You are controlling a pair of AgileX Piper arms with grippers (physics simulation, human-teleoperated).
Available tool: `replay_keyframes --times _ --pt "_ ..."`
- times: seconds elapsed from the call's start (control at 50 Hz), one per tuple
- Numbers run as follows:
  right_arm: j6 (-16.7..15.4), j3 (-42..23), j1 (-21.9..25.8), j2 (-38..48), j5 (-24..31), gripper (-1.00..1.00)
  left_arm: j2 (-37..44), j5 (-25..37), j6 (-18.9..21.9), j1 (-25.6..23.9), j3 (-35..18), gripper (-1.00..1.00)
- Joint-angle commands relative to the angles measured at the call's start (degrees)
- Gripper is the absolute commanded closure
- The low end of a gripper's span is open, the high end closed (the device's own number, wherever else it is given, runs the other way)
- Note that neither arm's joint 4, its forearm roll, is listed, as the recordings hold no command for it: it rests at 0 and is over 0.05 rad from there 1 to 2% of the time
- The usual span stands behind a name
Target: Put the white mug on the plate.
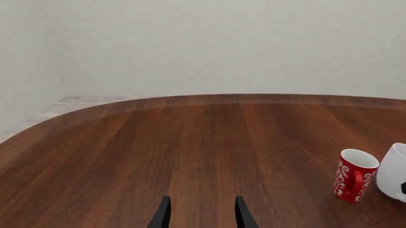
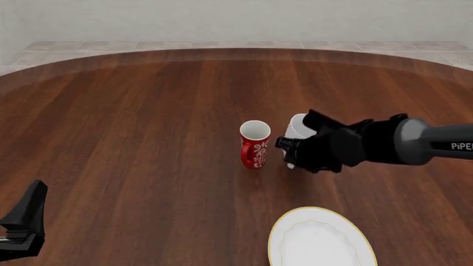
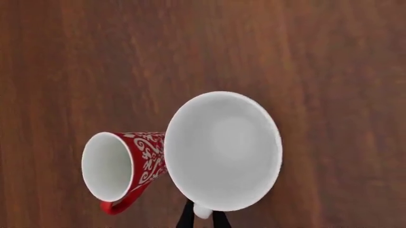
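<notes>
The white mug (image 2: 299,126) stands upright at mid-table, just right of the red mug (image 2: 254,145). My right gripper (image 2: 291,152) is at its near side. In the right wrist view the two fingers (image 3: 186,218) are closed on the white mug's (image 3: 222,149) handle, seen from above; the red mug (image 3: 120,166) is beside it. The plate (image 2: 275,235), white with a gold rim, lies at the near edge, nearer than the mugs. My left gripper (image 2: 26,221) is open and empty at the near left. Its view shows its gripper (image 1: 201,216), the red mug (image 1: 354,175) and the white mug (image 1: 394,173).
The wooden table's curved far edge (image 2: 236,52) runs along the back, with pale floor tiles and a wall beyond. The red mug stands very close to the white mug's left side.
</notes>
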Motion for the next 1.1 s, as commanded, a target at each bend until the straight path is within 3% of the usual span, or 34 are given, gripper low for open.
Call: replay_keyframes --times 0.02,1.1 --pt "-0.7 -0.7 -0.7 -2.1 2.2 1.00 0.0 -0.1 0.0 -0.1 0.0 -1.00" --pt "-3.5 11.1 1.4 -32.2 17.2 1.00 0.0 0.0 0.0 -0.1 0.0 -1.00"
